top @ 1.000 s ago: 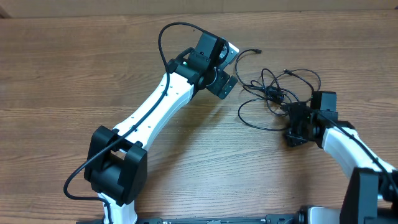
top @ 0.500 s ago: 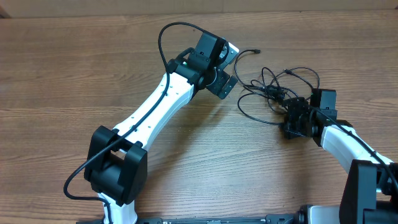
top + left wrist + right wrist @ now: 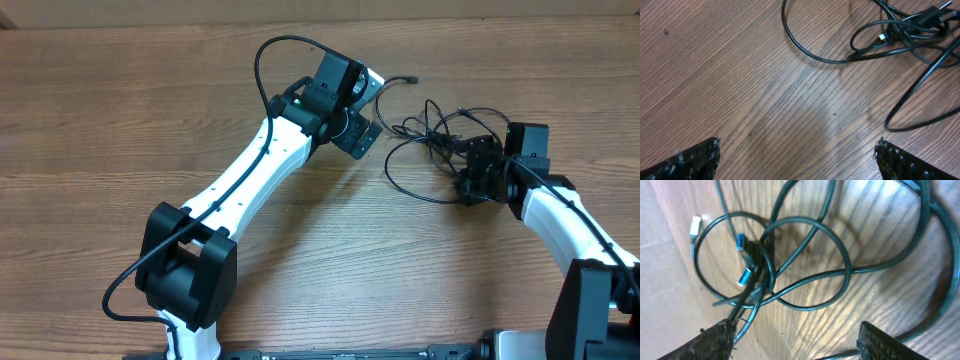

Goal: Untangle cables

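Observation:
Several thin black cables (image 3: 440,140) lie in a tangle on the wooden table, right of centre, with one plug end (image 3: 414,81) pointing right. My right gripper (image 3: 468,172) is at the tangle's near right edge. In the right wrist view it (image 3: 795,340) stands open over crossed loops (image 3: 790,255) with blue-tipped plugs (image 3: 742,275); strands run against the left finger (image 3: 710,340). My left gripper (image 3: 372,112) hangs open just left of the tangle, nothing between its fingertips (image 3: 695,160); the cables (image 3: 900,35) lie ahead of it.
The wooden table (image 3: 120,120) spreads left and toward the front. The white left arm (image 3: 250,180) crosses the middle diagonally, with its own thick black wire (image 3: 270,55) looping above it. The right arm (image 3: 560,220) comes in from the lower right.
My right gripper has moved away from the front edge, up against the tangle. The cable loops shifted a little with it. The left arm has not moved.

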Tool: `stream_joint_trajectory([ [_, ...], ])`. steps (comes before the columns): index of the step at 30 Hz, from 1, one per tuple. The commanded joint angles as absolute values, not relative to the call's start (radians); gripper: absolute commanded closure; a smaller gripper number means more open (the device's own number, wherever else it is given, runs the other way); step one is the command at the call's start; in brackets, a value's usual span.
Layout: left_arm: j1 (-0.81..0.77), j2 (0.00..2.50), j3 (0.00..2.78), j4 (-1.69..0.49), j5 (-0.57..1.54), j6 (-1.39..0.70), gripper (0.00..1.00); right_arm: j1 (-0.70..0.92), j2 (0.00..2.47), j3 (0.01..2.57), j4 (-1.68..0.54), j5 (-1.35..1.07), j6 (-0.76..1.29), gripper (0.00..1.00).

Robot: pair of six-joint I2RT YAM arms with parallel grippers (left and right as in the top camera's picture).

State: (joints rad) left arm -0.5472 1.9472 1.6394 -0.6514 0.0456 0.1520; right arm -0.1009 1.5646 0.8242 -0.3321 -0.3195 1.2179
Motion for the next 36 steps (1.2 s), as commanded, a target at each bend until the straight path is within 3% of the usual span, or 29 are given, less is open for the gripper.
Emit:
stream_joint_trajectory([
  [1,-0.543,1.955,1.658,-0.650,0.048,0.157,0.00,-0.097,1.570,0.841,-0.385,-0.224,1.205,0.22],
  [17,-0.543,1.956,1.658,-0.647,0.050,0.156,0.00,-0.097,1.616,0.837,-0.436,-0.106,1.234,0.23],
  [26,-0.543,1.956,1.658,-0.650,0.049,0.157,0.00,-0.097,1.765,0.838,-0.257,-0.204,1.229,0.25],
  [36,-0.543,1.956,1.658,-0.650,0.049,0.157,0.00,-0.097,1.764,0.889,-0.266,-0.267,1.195,0.28],
])
